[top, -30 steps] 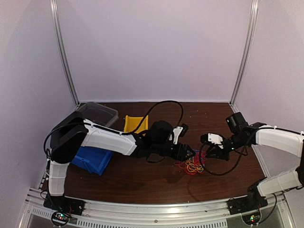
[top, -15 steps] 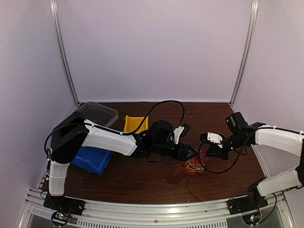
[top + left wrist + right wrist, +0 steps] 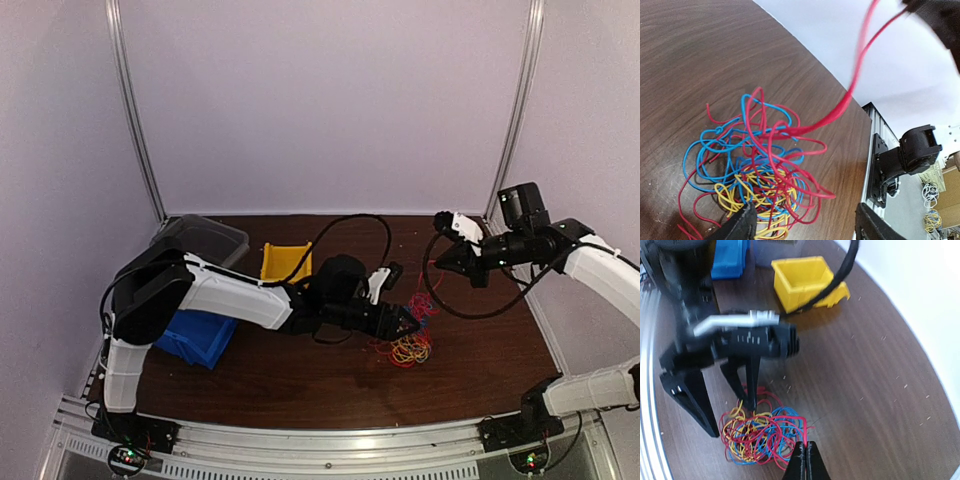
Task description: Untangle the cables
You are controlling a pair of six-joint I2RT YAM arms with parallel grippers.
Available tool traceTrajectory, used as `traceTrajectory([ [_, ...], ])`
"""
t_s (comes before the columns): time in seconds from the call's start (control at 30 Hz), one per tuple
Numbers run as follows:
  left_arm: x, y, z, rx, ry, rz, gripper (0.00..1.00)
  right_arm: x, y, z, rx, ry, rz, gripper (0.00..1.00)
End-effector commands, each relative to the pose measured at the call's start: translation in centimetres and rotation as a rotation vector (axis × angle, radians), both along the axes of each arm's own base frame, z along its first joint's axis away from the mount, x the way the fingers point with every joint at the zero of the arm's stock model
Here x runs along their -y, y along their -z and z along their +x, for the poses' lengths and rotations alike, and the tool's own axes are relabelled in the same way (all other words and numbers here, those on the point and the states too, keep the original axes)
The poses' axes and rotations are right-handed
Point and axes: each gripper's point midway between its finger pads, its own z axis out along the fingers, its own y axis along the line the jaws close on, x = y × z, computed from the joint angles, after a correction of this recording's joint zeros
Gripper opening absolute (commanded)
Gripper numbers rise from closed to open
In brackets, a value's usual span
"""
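Gripping a red strand [image 3: 842, 105], our right end effector [image 3: 805, 446] stands high beyond the cables [image 3: 408, 345]; our left end effector [image 3: 405, 322], open, sits right at them.

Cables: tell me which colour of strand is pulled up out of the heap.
A red strand: it rises from the heap to the right gripper's shut fingers; the blue strands and yellow strands lie on the table.

White shells over black joints were recorded on the left arm [image 3: 230, 295] and right arm [image 3: 605, 268], a thick black cable [image 3: 350, 222] was looped from each, black tapered fingers [image 3: 740, 227] were noted on the left gripper [image 3: 405, 322], and small coloured lights on the black bases [image 3: 135, 432].
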Motion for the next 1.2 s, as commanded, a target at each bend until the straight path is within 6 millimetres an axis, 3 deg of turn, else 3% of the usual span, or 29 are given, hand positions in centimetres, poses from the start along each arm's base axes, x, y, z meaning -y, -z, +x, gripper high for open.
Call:
traceTrajectory([
  [0.0,1.1,-2.5,0.2,0.012,0.023,-0.118,0.69,-1.1,-6.6,-1.0,0.018,-0.009,0.132,0.00],
  [0.2,1.0,-2.3,0.1,0.005,0.021,-0.128,0.67,-1.9,-13.2,-1.8,0.057,-0.054,0.212,0.00],
  [0.33,0.7,-1.8,0.0,-0.003,0.009,-0.139,0.53,-2.3,-16.2,-2.7,0.064,-0.103,0.264,0.00],
  [0.4,0.5,-1.0,0.0,-0.006,0.005,-0.126,0.38,-2.3,-18.1,-2.8,0.093,-0.113,0.287,0.00],
  [0.57,0.0,1.1,0.3,-0.021,-0.020,-0.082,0.17,-2.0,-24.8,-3.0,0.212,-0.138,0.366,0.00],
  [0.7,-0.3,2.4,0.4,-0.035,-0.030,-0.056,0.12,-2.1,-29.6,-3.9,0.275,-0.179,0.438,0.00],
  [0.87,-0.8,3.7,0.3,-0.050,-0.042,-0.033,0.00,-1.9,-32.4,-2.9,0.339,-0.153,0.462,0.00],
  [1.17,-1.3,5.9,0.4,-0.079,-0.059,0.021,0.00,-0.6,-39.2,-1.3,0.417,-0.135,0.604,0.00],
])
